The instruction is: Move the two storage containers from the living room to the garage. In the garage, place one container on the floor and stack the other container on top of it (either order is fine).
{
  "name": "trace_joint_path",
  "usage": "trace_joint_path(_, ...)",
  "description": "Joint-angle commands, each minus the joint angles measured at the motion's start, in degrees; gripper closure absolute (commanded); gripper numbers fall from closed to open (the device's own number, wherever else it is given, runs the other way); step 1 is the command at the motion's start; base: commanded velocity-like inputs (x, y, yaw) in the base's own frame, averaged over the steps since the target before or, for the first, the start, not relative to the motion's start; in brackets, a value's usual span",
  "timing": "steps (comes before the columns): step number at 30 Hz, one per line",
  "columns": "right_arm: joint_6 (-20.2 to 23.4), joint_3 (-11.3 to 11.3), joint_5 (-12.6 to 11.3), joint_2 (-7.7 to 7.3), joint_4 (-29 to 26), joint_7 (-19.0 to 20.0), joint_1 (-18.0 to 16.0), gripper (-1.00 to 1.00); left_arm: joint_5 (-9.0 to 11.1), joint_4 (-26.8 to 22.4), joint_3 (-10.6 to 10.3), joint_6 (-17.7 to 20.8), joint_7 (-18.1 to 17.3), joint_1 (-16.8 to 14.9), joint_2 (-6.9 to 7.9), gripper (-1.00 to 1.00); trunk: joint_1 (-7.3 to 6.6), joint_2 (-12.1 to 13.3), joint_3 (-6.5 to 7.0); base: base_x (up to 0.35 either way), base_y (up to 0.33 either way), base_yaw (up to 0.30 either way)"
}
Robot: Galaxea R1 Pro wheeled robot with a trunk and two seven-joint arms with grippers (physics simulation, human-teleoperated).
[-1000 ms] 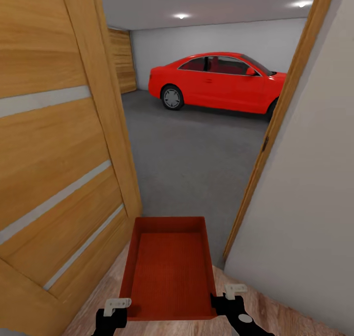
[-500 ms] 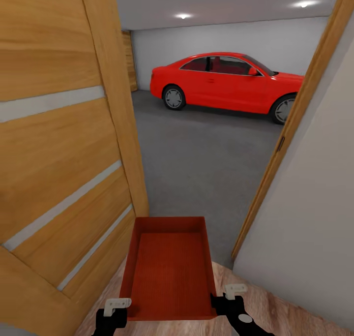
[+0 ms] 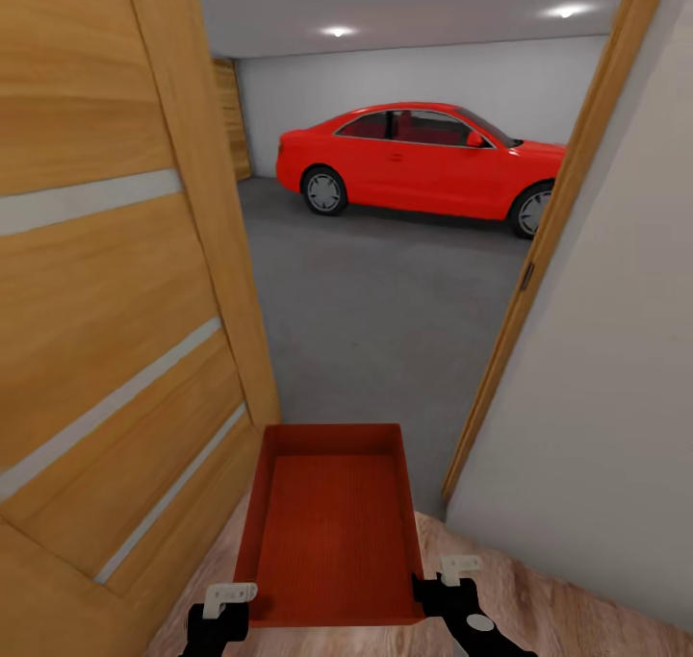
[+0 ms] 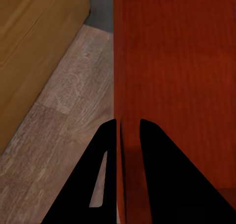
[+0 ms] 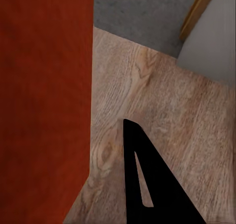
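One orange-red storage container (image 3: 330, 532) hangs level in front of me, carried between both grippers above the wood-plank floor. My left gripper (image 3: 231, 601) is shut on its left wall near the close corner. In the left wrist view its black fingers (image 4: 105, 150) straddle that thin wall (image 4: 167, 62). At the container's right wall, my right gripper (image 3: 445, 580) is shut. One black finger (image 5: 142, 180) lies outside the wall (image 5: 44, 86), the other is hidden. Ahead through the doorway lies the garage with its dark grey floor (image 3: 385, 301).
An open wooden door (image 3: 106, 282) stands close on my left. A cream wall (image 3: 606, 368) with a wooden door frame (image 3: 539, 253) closes in on my right. A red car (image 3: 414, 162) is parked at the far side of the garage.
The whole view has swung slightly, so door, frame and car sit further left than half a second ago. The container and both grippers keep the same place in the picture.
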Motion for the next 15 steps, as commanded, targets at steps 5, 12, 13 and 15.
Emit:
trace_joint_path(5, -0.2, -0.4, 0.0, -0.86, 0.1, -0.7, -0.1, 1.00, 0.7, 0.0, 0.9, -0.1, 0.5, 0.0, 0.05, 1.00, 0.00, 0.0, -0.04, 0.000, 0.000, -0.254)
trace_joint_path(12, -0.2, -0.4, 0.0, -0.86, 0.1, -0.7, -0.1, 1.00, 0.8, 0.0, 0.9, -0.1, 0.5, 0.0, 0.05, 1.00, 0.00, 0.0, -0.02, 0.000, 0.000, -0.163)
trace_joint_path(13, -0.2, -0.4, 0.0, -0.86, 0.1, -0.7, -0.1, 1.00, 0.8, 0.0, 0.9, -0.1, 0.5, 0.0, 0.05, 1.00, 0.00, 0.0, -0.01, 0.000, 0.000, -0.055)
trace_joint_path(15, -0.2, -0.4, 0.0, -0.86, 0.1, -0.7, -0.1, 1.00, 0.8, 0.0, 0.9, -0.2, 0.5, 0.0, 0.05, 1.00, 0.00, 0.0, -0.01, 0.000, 0.000, -0.029)
